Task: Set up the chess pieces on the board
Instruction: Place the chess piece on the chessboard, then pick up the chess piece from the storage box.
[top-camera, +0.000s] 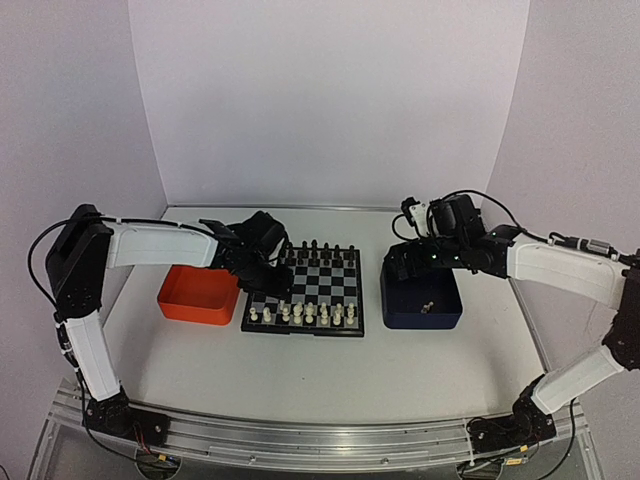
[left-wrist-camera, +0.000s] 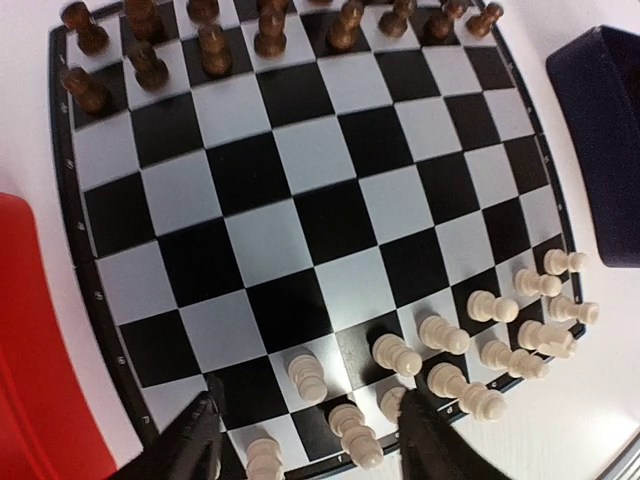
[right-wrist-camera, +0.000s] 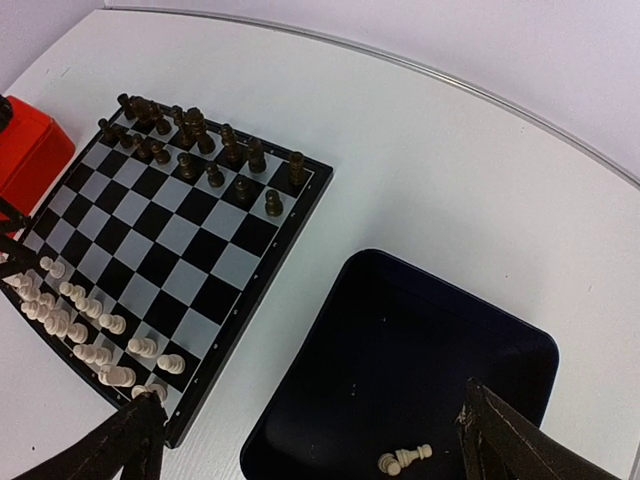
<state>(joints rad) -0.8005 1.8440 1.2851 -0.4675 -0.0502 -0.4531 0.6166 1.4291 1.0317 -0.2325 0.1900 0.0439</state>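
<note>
Left claw (left-wrist-camera: 315, 448) is hanging partly open, holding nothing, straddling the chess pieces (left-wrist-camera: 440, 335) packed along the near rows of the board (left-wrist-camera: 330, 220). Any sideways drift is risking toppled neighbours, so straight up is looking safest. Right claw (right-wrist-camera: 320, 450) is hovering wide open, empty, over the blue tray (right-wrist-camera: 430, 340) holding a fallen white piece (right-wrist-camera: 405, 460).

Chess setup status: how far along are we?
Done: black pieces stand in the chessboard's far rows, and most white pieces stand in the near rows. In hand: nothing. The left gripper is open over the near-left corner, and the right gripper is open above the dark blue tray. Remaining: leftover white pieces lying in that tray.
</note>
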